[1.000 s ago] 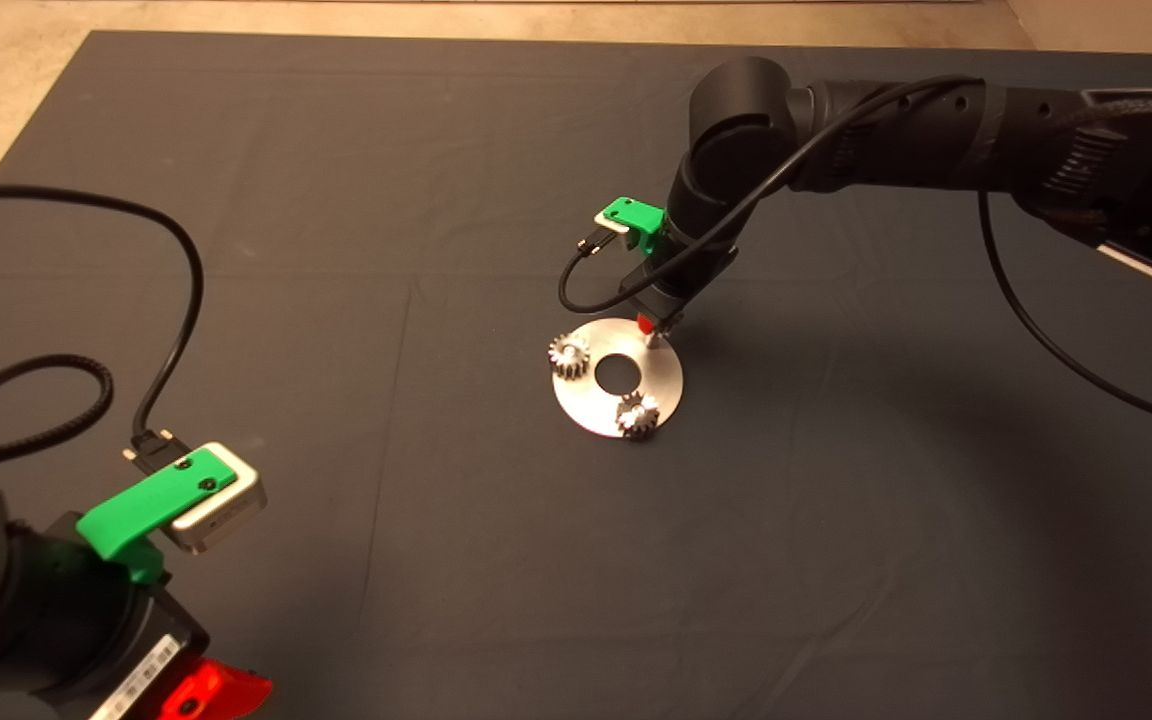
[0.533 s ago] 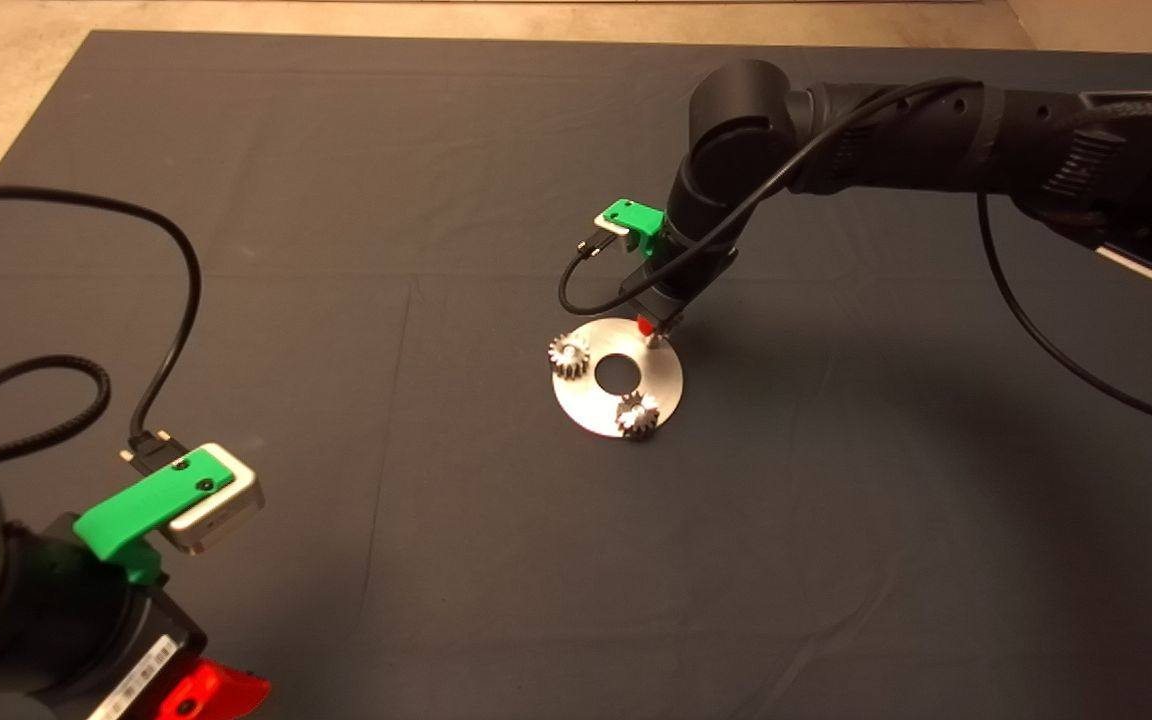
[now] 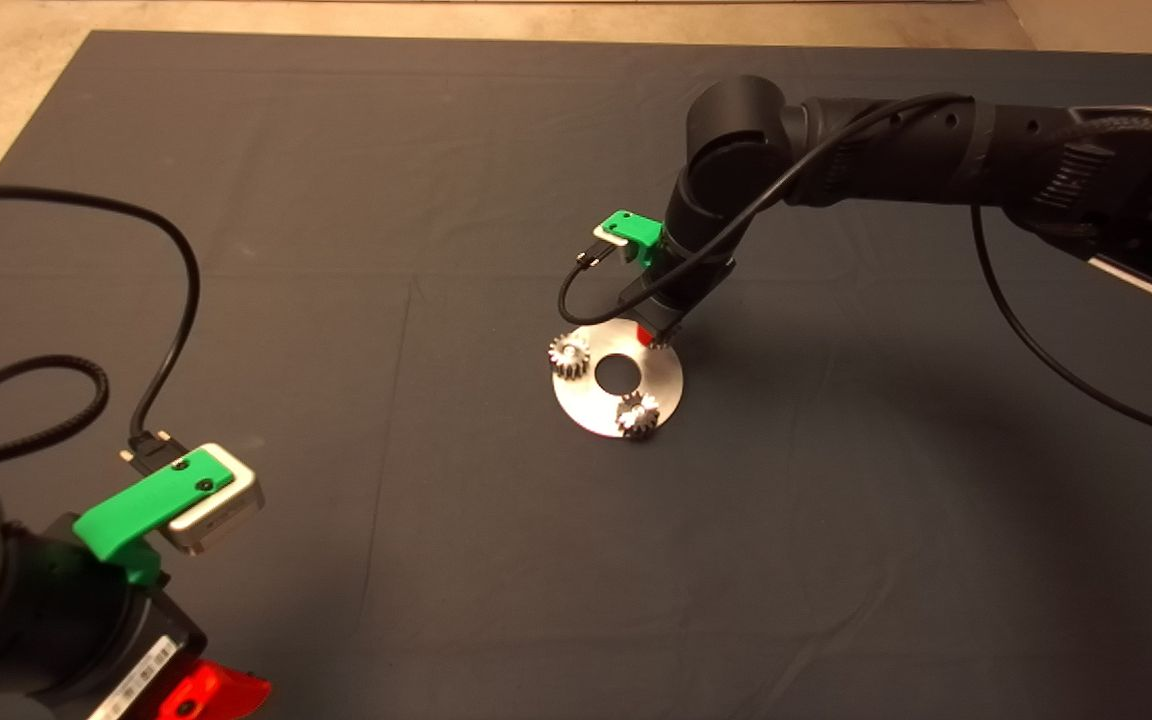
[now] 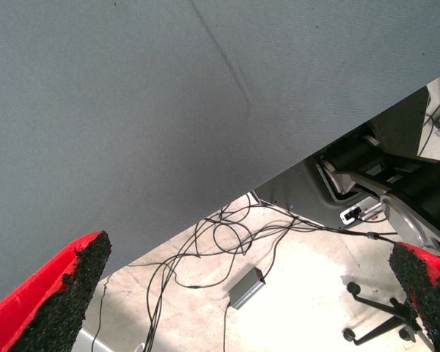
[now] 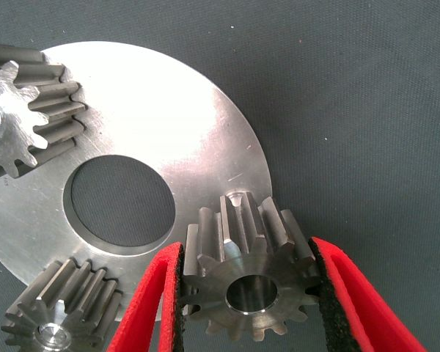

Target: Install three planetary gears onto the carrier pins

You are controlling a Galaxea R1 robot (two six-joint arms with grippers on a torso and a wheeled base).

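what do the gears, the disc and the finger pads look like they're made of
Gears: likely steel, dull grey teeth, brighter machined faces with glare. Disc: metal, maybe steel or aluminium, with a bright sheen and fine scratches. Finger pads: black, grainy and rough, probably rubber or foam grip lining on red fingers that look like plastic.

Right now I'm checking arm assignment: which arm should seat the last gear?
Right. The right gripper holds the third gear over the disc; the left gripper waits at the mat's near corner.
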